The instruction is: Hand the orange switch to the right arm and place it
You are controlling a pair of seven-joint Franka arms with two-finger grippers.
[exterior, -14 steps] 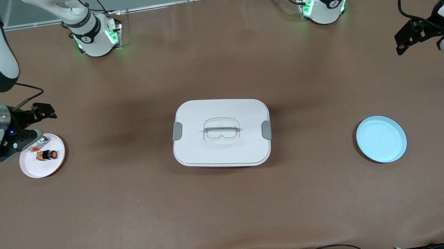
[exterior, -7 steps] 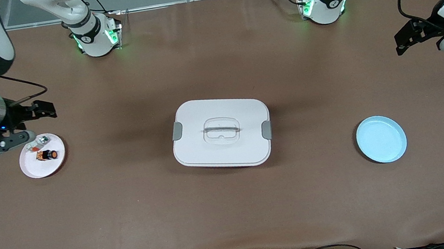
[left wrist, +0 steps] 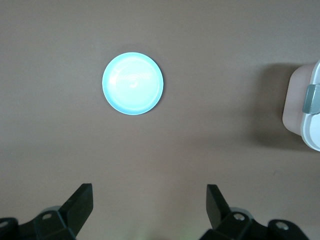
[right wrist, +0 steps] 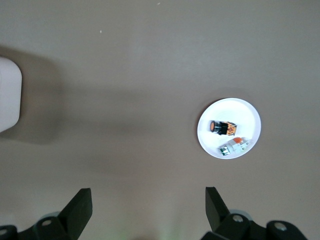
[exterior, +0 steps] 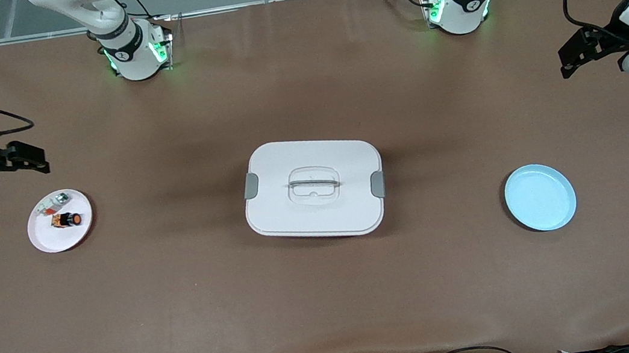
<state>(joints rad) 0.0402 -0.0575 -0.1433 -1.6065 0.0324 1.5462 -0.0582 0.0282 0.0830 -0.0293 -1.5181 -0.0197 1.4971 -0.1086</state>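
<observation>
The orange switch (exterior: 66,220) lies on its side on a small white plate (exterior: 55,240) toward the right arm's end of the table. The right wrist view shows the orange switch (right wrist: 223,128) on that plate (right wrist: 246,116), next to a whitish-clear part (right wrist: 234,146). My right gripper (exterior: 33,160) hangs open and empty over bare table beside the plate; the right gripper (right wrist: 148,202) has only tabletop between its fingers. My left gripper (exterior: 571,60) waits open and empty over the left arm's end, and in its own view the left gripper (left wrist: 150,200) frames bare table.
A white lidded box (exterior: 314,189) with grey clips sits mid-table. An empty light blue plate (exterior: 540,197) lies toward the left arm's end, and the left wrist view shows this blue plate (left wrist: 133,83) and a corner of the box (left wrist: 306,117). Brown tabletop surrounds them.
My right gripper has drawn back from over the white plate toward the right arm's end of the table, still open and empty. The switch and the left arm have not moved.
</observation>
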